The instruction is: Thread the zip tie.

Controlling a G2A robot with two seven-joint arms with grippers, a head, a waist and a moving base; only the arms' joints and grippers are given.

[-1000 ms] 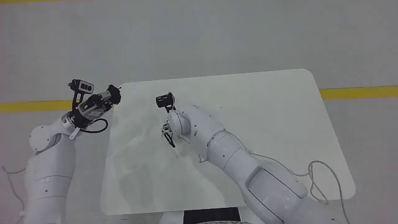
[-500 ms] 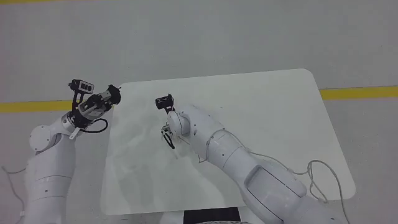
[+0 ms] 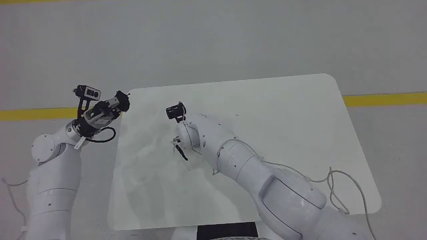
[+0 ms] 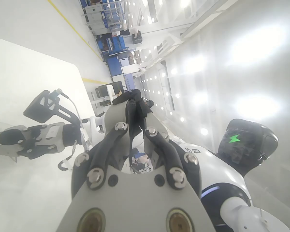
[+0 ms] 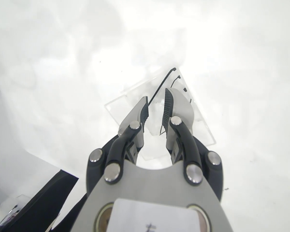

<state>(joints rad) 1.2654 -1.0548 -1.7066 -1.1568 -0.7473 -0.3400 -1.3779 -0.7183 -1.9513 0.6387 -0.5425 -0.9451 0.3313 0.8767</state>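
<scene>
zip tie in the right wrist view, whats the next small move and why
Probably lower the right gripper and close on the zip tie: its jaws stand open above the clear plate, and the strap lies there between them, not yet gripped.

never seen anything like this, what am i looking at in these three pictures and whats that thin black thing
This is a two-armed robot at a white table. The top picture looks down from a camera above its arms. The other two come from cameras on each wrist, looking along that arm's hand. The right hand is open over a clear plate on the table. The thin black strip on that plate is the zip tie. It reaches into the open hand, which has not closed on it. The left hand is shut, near the table's edge.
</scene>
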